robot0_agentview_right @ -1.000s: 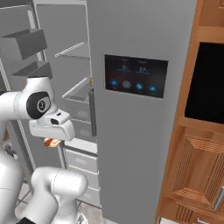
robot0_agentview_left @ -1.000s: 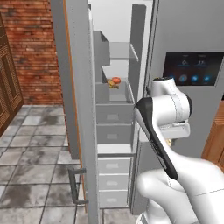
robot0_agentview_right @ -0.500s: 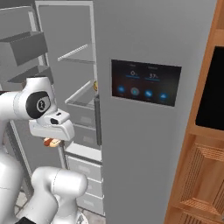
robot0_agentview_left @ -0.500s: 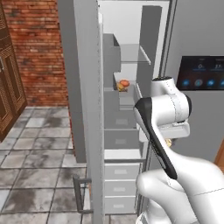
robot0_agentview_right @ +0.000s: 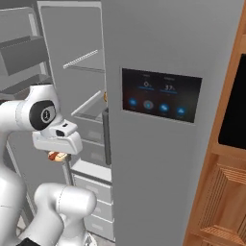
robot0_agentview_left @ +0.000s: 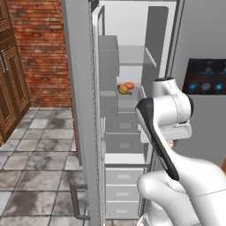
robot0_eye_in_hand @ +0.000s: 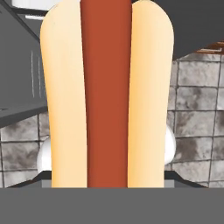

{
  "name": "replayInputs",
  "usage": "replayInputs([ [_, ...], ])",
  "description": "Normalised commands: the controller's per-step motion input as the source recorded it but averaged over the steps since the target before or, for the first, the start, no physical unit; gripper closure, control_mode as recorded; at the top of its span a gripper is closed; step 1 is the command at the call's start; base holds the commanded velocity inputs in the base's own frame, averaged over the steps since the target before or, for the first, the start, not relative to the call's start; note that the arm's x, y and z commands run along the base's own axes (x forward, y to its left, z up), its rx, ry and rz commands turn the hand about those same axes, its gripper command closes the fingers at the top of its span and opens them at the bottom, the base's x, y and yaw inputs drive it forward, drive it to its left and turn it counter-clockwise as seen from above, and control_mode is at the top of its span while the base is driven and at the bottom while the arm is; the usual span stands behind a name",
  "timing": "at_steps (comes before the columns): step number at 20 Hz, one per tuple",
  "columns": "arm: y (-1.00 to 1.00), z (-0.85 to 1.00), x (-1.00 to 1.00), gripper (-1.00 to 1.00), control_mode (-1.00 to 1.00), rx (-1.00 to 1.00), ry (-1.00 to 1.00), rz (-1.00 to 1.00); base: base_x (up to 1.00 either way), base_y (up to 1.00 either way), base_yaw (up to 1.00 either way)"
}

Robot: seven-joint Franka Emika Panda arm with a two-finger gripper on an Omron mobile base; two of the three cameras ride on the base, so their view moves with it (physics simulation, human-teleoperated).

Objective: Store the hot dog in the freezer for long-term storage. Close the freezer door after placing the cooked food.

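Observation:
My gripper [robot0_agentview_right: 58, 152] is shut on the hot dog [robot0_agentview_right: 54, 155], a tan bun with a red sausage, held under the white hand in front of the fridge. Close up in the hand view, the hot dog [robot0_eye_in_hand: 107, 96] hides the fingertips. A bit of the bun [robot0_agentview_left: 170, 143] peeks out beneath the hand in the left base view. The freezer [robot0_agentview_left: 132, 53] stands open just ahead and to the left of the hand, with white walls, grey shelves and drawers [robot0_agentview_left: 123, 181]. The freezer door [robot0_agentview_left: 79, 110] is swung wide open at the left, its inner bins [robot0_agentview_left: 108, 57] facing the compartment.
A round orange-red food item [robot0_agentview_left: 129, 85] lies on a freezer shelf beside a tan item [robot0_agentview_left: 123, 89]. The shut fridge door with the black display panel [robot0_agentview_right: 161, 93] is to the right. A wooden cabinet [robot0_agentview_right: 216, 192], a brick wall [robot0_agentview_left: 39, 48] and tiled floor [robot0_agentview_left: 35, 176] surround the fridge.
The whole picture has shifted: the base has driven, and the fridge now sits further right in the left base view. The arm keeps its pose with the hot dog held.

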Motion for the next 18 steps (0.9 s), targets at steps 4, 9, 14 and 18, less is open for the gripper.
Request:
replayInputs([
  [4, 0.00, 0.00, 0.00, 1.00, 1.00, 0.00, 0.00, 0.00, 0.00, 0.00, 0.01],
  [9, 0.00, 0.00, 0.00, 1.00, 1.00, 0.00, 0.00, 0.00, 0.00, 0.00, 0.00],
  [14, 0.00, 0.00, 0.00, 1.00, 1.00, 0.00, 0.00, 0.00, 0.00, 0.00, 0.00],
  [18, 0.00, -0.01, 0.00, 1.00, -1.00, 0.03, -0.36, 0.00, 0.00, 0.00, 0.00],
])
